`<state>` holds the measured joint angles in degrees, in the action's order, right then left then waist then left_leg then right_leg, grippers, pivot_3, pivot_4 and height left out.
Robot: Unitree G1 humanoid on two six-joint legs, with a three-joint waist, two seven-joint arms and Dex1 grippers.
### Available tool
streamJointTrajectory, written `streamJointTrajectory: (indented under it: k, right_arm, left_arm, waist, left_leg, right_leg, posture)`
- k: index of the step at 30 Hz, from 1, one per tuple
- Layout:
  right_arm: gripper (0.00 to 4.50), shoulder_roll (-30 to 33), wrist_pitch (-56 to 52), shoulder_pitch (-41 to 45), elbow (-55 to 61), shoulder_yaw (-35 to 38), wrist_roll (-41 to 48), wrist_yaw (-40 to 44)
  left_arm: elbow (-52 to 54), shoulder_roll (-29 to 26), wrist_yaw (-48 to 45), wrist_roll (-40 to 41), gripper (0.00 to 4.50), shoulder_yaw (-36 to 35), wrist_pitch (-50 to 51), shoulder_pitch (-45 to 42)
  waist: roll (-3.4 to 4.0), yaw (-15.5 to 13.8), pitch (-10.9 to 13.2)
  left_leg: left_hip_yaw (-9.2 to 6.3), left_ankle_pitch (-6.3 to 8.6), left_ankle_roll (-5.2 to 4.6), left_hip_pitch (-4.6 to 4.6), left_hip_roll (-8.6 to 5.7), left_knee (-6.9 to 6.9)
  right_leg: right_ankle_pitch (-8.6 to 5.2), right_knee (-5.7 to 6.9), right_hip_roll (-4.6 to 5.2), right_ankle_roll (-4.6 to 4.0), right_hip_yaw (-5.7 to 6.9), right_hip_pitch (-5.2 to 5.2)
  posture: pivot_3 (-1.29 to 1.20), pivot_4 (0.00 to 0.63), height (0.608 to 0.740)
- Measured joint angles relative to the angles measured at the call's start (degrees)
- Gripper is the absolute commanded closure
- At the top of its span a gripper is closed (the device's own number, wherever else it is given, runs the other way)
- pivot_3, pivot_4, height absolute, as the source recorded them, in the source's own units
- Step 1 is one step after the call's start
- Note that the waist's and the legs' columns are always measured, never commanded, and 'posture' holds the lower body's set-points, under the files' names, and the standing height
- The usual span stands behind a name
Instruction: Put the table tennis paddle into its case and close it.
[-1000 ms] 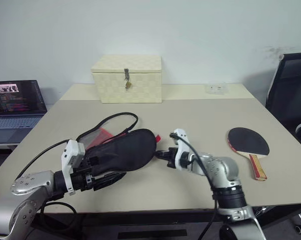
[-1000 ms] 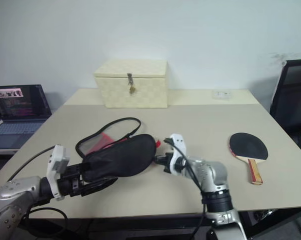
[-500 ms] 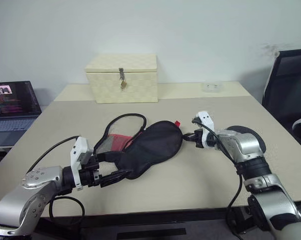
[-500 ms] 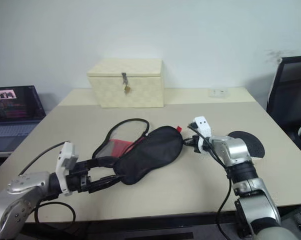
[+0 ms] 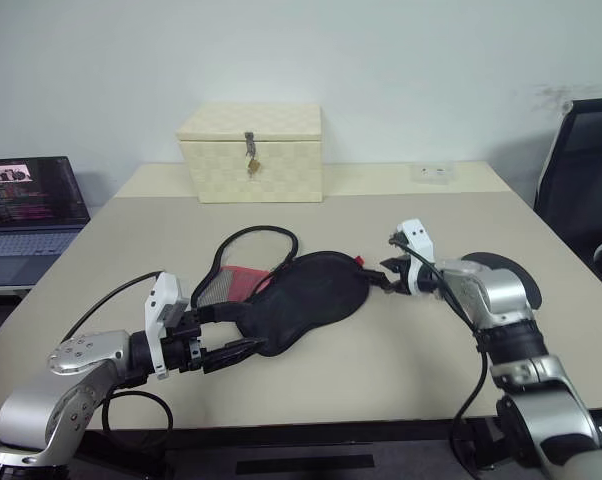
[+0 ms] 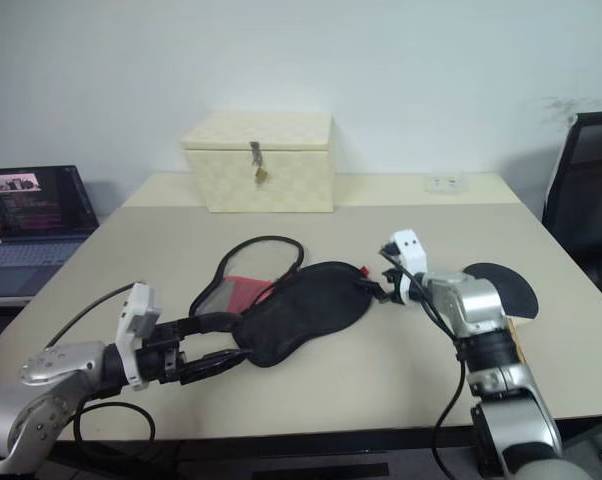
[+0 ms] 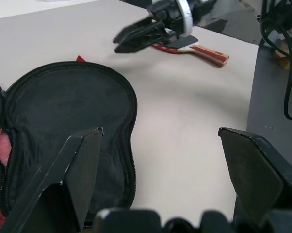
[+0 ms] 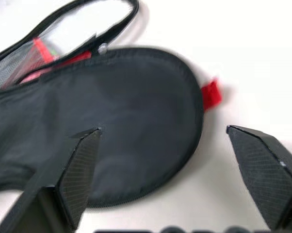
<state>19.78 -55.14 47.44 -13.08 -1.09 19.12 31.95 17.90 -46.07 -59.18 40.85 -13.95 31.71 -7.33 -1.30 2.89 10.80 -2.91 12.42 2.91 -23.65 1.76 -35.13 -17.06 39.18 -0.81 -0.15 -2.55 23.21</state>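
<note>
The case (image 5: 306, 295) lies on the table, a black pouch with its red-and-mesh flap (image 5: 236, 285) folded open to the left. My left gripper (image 5: 239, 328) is open, its fingers (image 7: 83, 160) apart on either side of the case's narrow end. My right gripper (image 5: 384, 278) is open just off the case's round end, beside a small red tab (image 8: 211, 92), and holds nothing. The table tennis paddle (image 6: 501, 285) lies flat behind my right forearm, which hides part of its black head. Its striped handle (image 7: 209, 52) points toward the table's near edge.
A cream woven box (image 5: 251, 153) with a metal latch stands at the back of the table. An open laptop (image 5: 26, 210) sits on a side surface at far left. A black chair (image 5: 581, 180) stands at the right. A small white block (image 5: 433, 173) lies at the back right.
My right gripper was shut at the case's round end, drew it to the right, then opened and let go. The case now lies flatter. My left gripper moved a little to the right.
</note>
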Motion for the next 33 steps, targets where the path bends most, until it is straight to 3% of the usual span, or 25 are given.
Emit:
streamJointTrajectory:
  k: [6,12,33]
  right_arm:
    - [0.06,-6.99,-3.82,-8.71,8.27,1.05,-0.1,-9.2]
    - [0.06,-11.53,-4.1,-10.36,11.04,2.34,-0.91,-16.91]
    - [0.06,-21.56,-9.33,-9.69,12.58,5.1,2.59,-20.2]
  left_arm:
    - [0.0,0.02,-0.07,-0.49,0.32,-0.02,-0.46,0.19]
    - [0.0,0.01,-0.09,-0.56,0.32,-0.02,-0.86,0.26]
    - [0.0,0.07,0.75,-0.84,0.32,-0.03,-1.01,0.38]
  waist:
    - [0.0,0.16,0.0]
    - [0.0,0.19,0.0]
    - [-0.01,0.34,0.0]
  left_leg:
    - [-0.01,-0.02,0.02,-0.01,-0.02,-0.11]
    - [-0.03,-0.02,0.03,-0.03,-0.06,-0.59]
    - [-0.07,-0.02,0.02,-0.04,-0.05,-0.79]
  right_leg:
    - [0.0,0.22,0.0,0.0,-0.02,0.04]
    - [-0.06,0.65,-0.02,0.09,-0.01,0.05]
    - [-0.09,0.78,-0.1,0.14,0.0,0.04]
  posture:
    - [0.0,0.15,0.74]
    - [0.0,0.15,0.74]
    - [0.0,0.15,0.74]
